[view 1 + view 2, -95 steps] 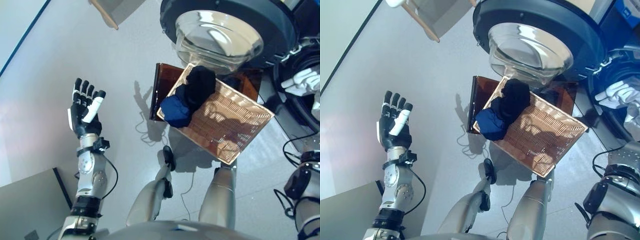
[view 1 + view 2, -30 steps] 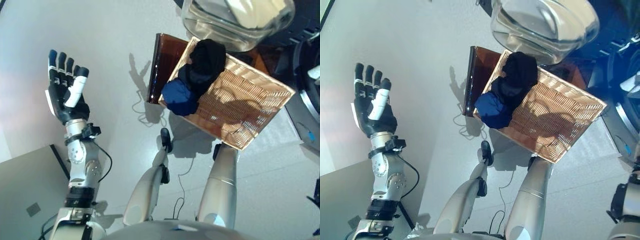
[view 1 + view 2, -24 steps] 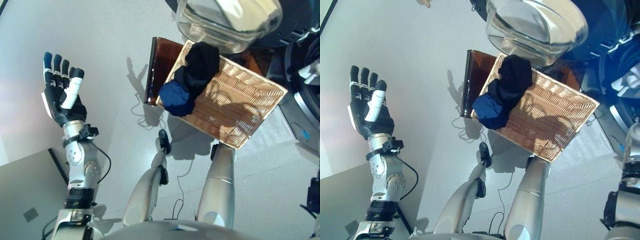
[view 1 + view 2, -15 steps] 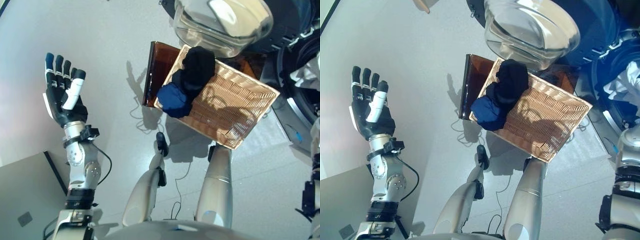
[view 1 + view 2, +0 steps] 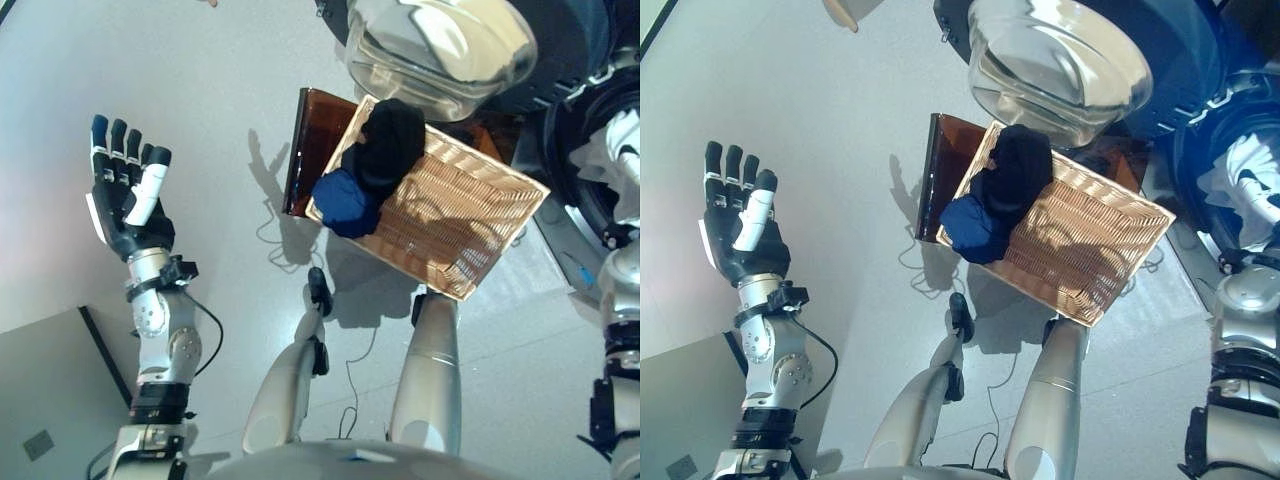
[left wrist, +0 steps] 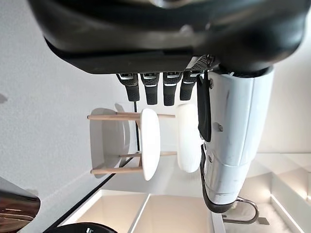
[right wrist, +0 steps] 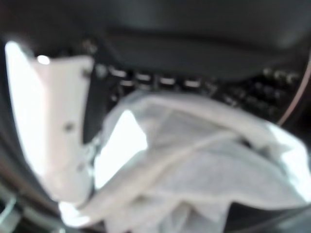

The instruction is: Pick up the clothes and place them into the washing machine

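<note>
Nearest the robot, at about 9 o'clock in the head views, the left hand (image 5: 128, 205) is raised thumb-up with its fingers spread and straight, holding nothing; its wrist view shows only a white stool (image 6: 131, 141) past the fingertips.

Further out, near the middle of the view, a wicker basket (image 5: 470, 240) rests tilted on a dark brown stand (image 5: 318, 125). In the basket's 10 o'clock corner lie a blue garment (image 5: 345, 202) and, touching it on the far side, a black garment (image 5: 388, 145). The rest of the basket is bare weave.

At 3 o'clock the right arm reaches into the washing machine drum (image 5: 1200, 150), where a white garment (image 5: 1250, 180) shows at the opening. In the right wrist view the right hand (image 7: 53, 121) is right against that white cloth (image 7: 194, 165), but whether the fingers pinch it or have let go I cannot tell.

Farthest, at 12 o'clock, the machine's glass door (image 5: 440, 45) hangs open above the basket.

Judged from this, one white piece is at or inside the drum, so the task is partly done; the blue and black pieces are left to be picked from the basket and carried over
</note>
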`<state>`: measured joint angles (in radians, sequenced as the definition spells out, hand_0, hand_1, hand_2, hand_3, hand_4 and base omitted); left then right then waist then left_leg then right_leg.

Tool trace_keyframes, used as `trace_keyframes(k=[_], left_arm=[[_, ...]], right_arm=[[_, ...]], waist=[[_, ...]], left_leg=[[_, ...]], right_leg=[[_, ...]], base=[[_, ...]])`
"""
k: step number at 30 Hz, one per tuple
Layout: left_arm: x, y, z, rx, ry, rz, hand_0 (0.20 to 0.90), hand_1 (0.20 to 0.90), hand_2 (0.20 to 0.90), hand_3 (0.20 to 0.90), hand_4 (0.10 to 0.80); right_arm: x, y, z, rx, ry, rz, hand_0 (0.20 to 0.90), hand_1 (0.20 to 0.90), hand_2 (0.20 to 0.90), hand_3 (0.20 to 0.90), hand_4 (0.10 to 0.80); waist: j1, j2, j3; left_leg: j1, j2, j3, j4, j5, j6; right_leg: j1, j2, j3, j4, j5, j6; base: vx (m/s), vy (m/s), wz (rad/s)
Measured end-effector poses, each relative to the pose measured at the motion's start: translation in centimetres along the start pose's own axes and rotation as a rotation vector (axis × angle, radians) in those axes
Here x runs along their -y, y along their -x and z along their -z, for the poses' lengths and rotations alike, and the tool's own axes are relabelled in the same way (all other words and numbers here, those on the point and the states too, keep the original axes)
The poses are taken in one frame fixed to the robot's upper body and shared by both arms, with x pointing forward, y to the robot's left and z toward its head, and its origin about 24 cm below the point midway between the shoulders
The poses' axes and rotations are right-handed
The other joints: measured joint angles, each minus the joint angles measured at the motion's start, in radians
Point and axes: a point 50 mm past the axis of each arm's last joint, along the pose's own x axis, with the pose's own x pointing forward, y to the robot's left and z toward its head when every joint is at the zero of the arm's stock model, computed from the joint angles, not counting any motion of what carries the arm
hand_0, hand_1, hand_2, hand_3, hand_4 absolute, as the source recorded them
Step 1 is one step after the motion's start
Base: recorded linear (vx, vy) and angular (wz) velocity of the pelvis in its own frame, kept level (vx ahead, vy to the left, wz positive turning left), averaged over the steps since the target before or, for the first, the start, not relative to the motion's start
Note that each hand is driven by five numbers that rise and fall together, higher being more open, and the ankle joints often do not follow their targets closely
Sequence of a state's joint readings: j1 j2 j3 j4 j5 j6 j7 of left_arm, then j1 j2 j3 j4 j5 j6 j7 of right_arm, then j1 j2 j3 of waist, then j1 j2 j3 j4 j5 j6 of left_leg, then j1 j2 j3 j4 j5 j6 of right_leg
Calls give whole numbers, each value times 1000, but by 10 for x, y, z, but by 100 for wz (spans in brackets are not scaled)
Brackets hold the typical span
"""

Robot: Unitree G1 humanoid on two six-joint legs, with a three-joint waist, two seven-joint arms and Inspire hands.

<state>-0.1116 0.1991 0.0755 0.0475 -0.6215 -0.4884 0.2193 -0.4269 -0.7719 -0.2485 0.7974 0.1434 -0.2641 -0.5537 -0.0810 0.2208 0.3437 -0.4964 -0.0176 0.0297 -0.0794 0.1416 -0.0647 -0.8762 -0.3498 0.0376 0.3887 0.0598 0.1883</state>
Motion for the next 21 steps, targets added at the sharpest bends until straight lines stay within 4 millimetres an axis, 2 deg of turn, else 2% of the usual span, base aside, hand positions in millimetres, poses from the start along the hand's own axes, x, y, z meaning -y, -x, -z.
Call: trace_keyframes(k=[6,13,16,21], left_arm=[[-1,0,-1,4,-3,-4,900,900,900,900,800],[-5,-2,-4,18,-12,-18,900,900,900,900,800],[-5,-2,-4,19,-19,-13,900,900,900,900,800],[-7,0,-4,15,-27,-14,900,900,900,900,800]], right_arm=[[-8,11,8,-24,-13,-29,900,900,900,900,800],[-8,11,10,-15,31,-45,900,900,900,900,800],[7,-5,19,-55,193,-24,900,900,900,900,800],[12,-18,13,-73,250,-18,900,900,900,900,800]], waist=[[-10,-8,-5],[-9,-7,-5],[9,-6,-6],[21,-5,-6]], left_leg=[[3,2,-3,0,0,0],[-1,2,1,0,0,0],[-2,1,3,0,0,0],[-10,1,2,0,0,0]], right_leg=[[15,0,-10,-15,4,-1],[14,2,-7,-28,14,-1],[10,1,-4,-28,15,0],[5,1,-5,-29,15,0]], base=[[-9,6,-3],[-11,4,1],[-10,5,0],[0,0,0]])
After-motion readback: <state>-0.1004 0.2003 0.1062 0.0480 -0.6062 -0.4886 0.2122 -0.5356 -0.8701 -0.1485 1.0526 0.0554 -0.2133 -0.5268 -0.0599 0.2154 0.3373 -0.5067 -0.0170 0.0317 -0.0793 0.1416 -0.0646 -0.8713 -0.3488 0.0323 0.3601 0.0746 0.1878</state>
